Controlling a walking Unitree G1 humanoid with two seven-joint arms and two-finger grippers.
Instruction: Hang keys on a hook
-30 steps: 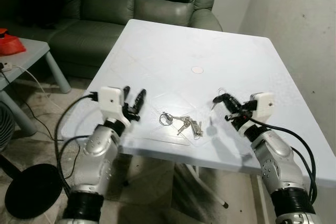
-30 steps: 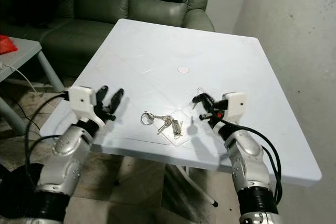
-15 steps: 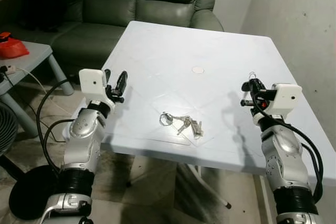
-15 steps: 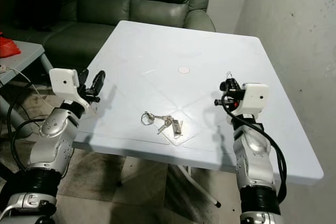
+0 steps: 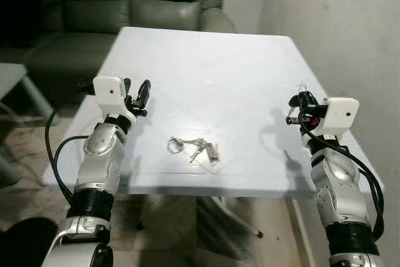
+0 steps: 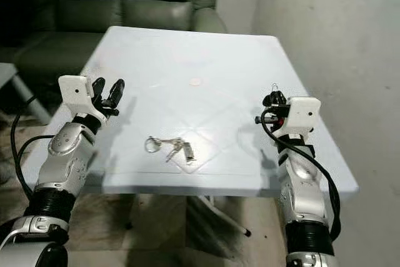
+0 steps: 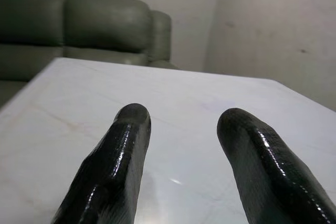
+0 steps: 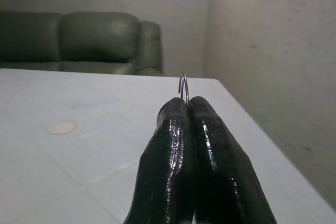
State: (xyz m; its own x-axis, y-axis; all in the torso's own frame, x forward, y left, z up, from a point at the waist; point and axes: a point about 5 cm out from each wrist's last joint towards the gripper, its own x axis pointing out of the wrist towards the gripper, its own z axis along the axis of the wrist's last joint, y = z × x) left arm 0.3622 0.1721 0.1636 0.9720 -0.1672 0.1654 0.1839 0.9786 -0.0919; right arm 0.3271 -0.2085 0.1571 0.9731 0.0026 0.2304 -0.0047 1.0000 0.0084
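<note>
A bunch of keys on a ring [image 5: 194, 148] lies flat on the white table [image 5: 206, 54], near its front edge, midway between my two arms. My right gripper [image 5: 299, 101] is raised over the table's right side, shut on a thin wire hook [image 8: 182, 84] that sticks out past its fingertips [image 8: 176, 109]. My left gripper [image 5: 137, 85] is held up over the table's left side, open, with nothing between its fingers [image 7: 126, 135]. Both grippers are well apart from the keys.
A dark green sofa [image 5: 131, 10] stands behind the table. A bare grey wall [image 5: 350, 29] runs close along the table's right side. A small round mark [image 5: 207, 81] sits mid-table. A low side table [image 5: 11, 74] is at the far left.
Over the last second both arms rose from near the keys, the right one keeping the wire hook. Since then the camera has shifted; the keys have not moved on the table.
</note>
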